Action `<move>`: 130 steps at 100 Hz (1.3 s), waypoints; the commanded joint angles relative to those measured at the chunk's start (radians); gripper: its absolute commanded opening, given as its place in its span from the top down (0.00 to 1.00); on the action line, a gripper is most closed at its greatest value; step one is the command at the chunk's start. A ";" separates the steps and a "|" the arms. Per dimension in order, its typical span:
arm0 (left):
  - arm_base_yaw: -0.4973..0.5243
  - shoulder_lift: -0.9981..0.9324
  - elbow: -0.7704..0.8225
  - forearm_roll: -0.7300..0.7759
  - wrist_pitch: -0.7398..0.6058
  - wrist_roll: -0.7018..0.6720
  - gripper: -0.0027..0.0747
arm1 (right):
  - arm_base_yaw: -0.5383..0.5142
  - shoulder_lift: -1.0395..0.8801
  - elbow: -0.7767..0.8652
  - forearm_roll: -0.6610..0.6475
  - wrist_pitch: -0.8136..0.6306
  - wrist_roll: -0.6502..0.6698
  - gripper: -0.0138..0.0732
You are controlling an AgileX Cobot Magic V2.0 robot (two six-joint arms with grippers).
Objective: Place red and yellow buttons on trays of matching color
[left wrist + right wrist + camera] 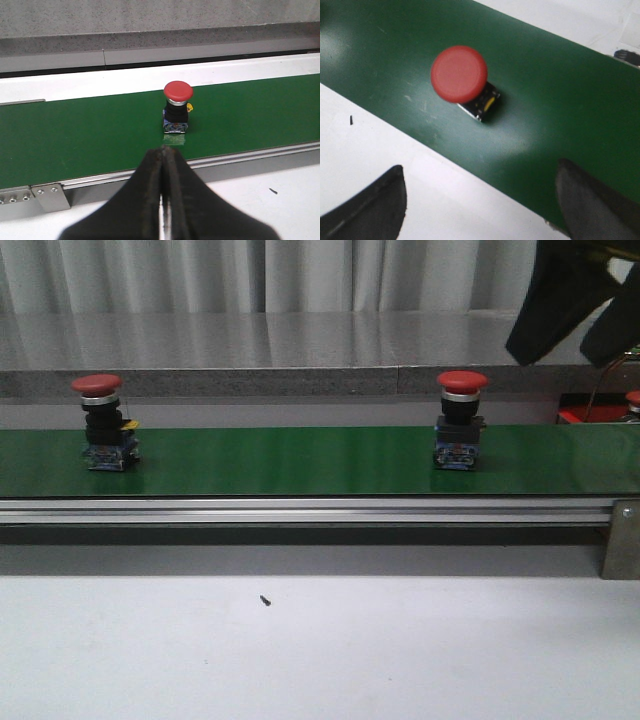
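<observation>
Two red buttons stood upright on the green belt [300,460]: one button [103,423] at frame left, one [460,420] right of centre. A third [633,400] peeked in at the right edge by the red tray [572,416]. The right pincer [480,200], spread wide, hovered above the centre-right button, nearer than the left pincer [162,165], pressed together.

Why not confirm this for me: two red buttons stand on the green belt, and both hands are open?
Not quite. Only the right hand is open; the left wrist view shows the left hand shut. Two red buttons do stand on the green belt.
</observation>
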 commanded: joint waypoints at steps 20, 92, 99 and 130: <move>-0.008 -0.001 -0.028 -0.033 -0.066 0.003 0.99 | 0.031 0.125 -0.155 0.026 -0.049 -0.010 0.15; -0.008 -0.001 -0.028 -0.033 -0.066 0.003 0.99 | -0.027 0.245 -0.345 -0.037 0.134 -0.008 0.70; -0.008 -0.001 -0.028 -0.033 -0.066 0.003 0.99 | -0.066 0.245 -0.398 -0.041 0.160 -0.008 0.70; -0.008 -0.001 -0.028 -0.033 -0.066 0.003 0.99 | -0.343 0.247 -0.555 -0.043 0.169 -0.002 0.70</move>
